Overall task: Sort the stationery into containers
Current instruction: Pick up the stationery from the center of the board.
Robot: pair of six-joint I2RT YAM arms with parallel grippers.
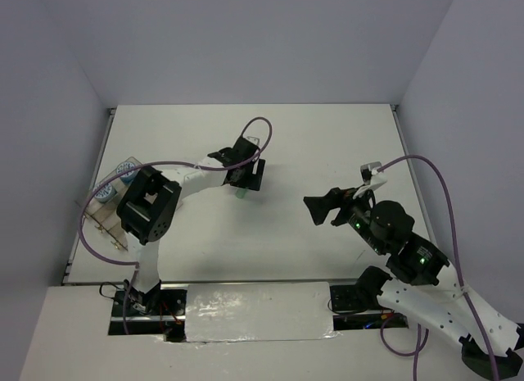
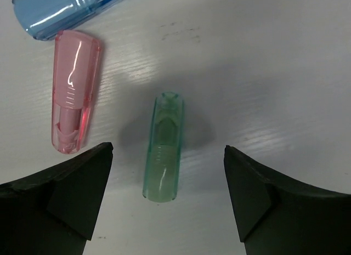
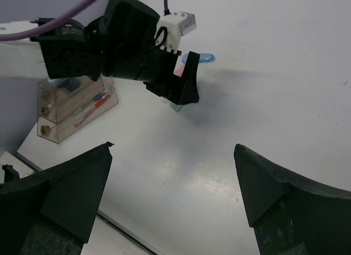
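Observation:
A green capsule [image 2: 163, 151] lies on the white table between the fingers of my open left gripper [image 2: 169, 152], untouched. A pink capsule [image 2: 75, 90] lies to its left and a blue capsule [image 2: 66, 8] beyond that. In the top view the left gripper [image 1: 246, 180] hovers over the green capsule [image 1: 242, 196] at mid-table. The clear tray [image 1: 102, 221] sits at the left edge with two patterned discs [image 1: 123, 173] at its far end. The right wrist view shows red and blue pens [image 3: 90, 109] inside the tray [image 3: 49, 131]. My right gripper [image 1: 318, 207] is open and empty, facing the left arm.
The left arm's purple cable [image 1: 90, 233] loops over the tray at the left edge. Grey walls enclose the table on the far, left and right sides. The right wrist view shows the left gripper [image 3: 170, 82] above the green capsule [image 3: 176, 107].

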